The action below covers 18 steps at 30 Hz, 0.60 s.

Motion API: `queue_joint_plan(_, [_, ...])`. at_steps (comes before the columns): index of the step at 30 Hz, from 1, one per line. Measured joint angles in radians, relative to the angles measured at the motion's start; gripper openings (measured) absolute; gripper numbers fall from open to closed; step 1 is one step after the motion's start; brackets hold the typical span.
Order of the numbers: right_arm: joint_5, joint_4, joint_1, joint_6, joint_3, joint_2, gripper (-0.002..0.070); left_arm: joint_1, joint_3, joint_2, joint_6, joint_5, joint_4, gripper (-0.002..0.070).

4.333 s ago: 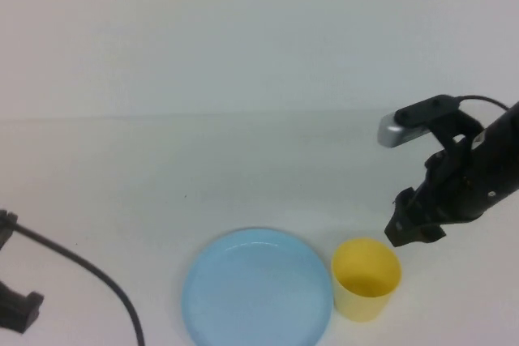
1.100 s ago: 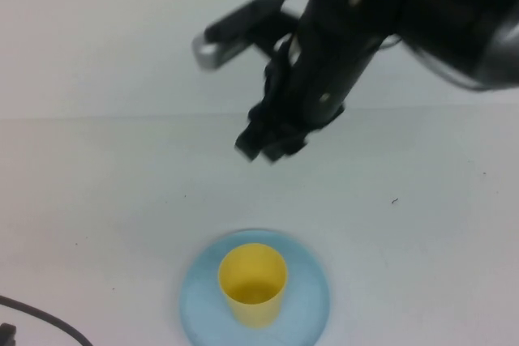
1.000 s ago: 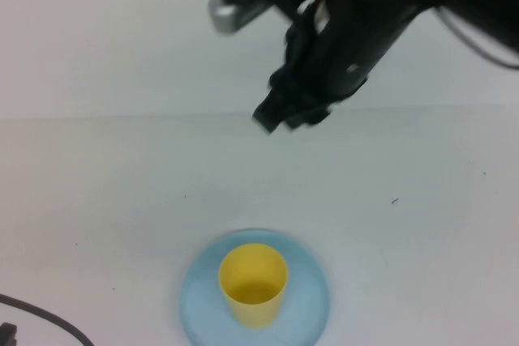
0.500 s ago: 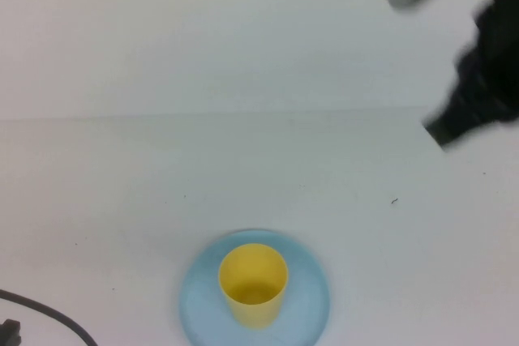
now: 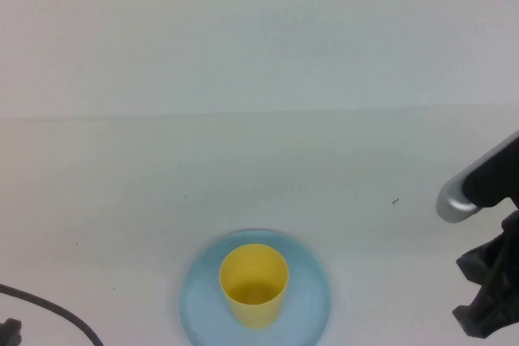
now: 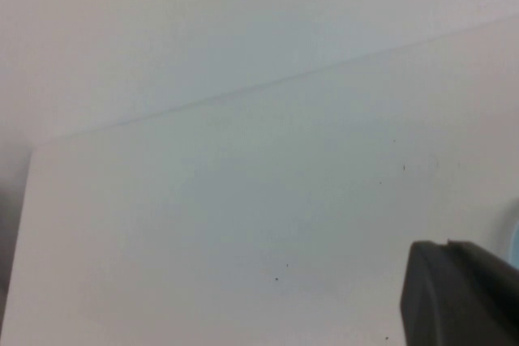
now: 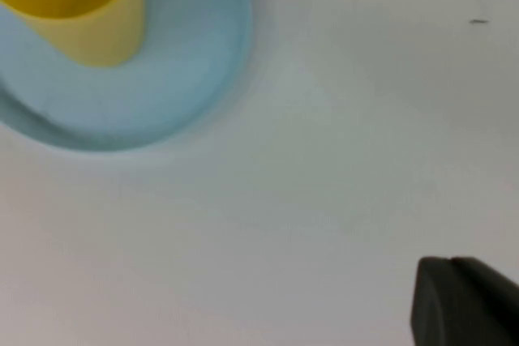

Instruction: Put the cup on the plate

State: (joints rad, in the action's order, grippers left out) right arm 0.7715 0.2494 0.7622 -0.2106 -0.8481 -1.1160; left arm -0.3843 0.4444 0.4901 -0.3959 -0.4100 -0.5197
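The yellow cup (image 5: 254, 283) stands upright in the middle of the light blue plate (image 5: 310, 307), near the table's front edge. Nothing holds it. My right gripper (image 5: 484, 313) hangs at the far right, well apart from the plate. In the right wrist view its fingers (image 7: 466, 301) are pressed together with nothing between them, and the cup (image 7: 89, 18) and plate (image 7: 186, 70) lie off in a corner. My left gripper (image 6: 446, 245) is shut and empty over bare table at the front left.
A black cable (image 5: 57, 315) of the left arm curves along the front left corner. The white table meets a white wall at the back (image 5: 259, 113).
My right arm has swung from above and behind the plate out to the right and to the front right. The cup has moved from beside the plate onto it.
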Motion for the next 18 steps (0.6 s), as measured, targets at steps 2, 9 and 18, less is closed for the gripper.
queue_joint_plan(2, [-0.025, -0.057, 0.0, 0.0, 0.003, 0.001, 0.0001, 0.047, 0.0, 0.0, 0.0, 0.0, 0.0, 0.0001])
queue_joint_plan(9, [-0.043, -0.214, 0.0, 0.0, 0.004, 0.001, 0.0001, 0.328, 0.0, -0.068, 0.0, 0.0, -0.002, 0.0001])
queue_joint_plan(18, [-0.102, -0.141, 0.0, 0.026, 0.029, 0.016, 0.0001, 0.442, -0.004, -0.309, -0.031, 0.0, 0.033, 0.0001])
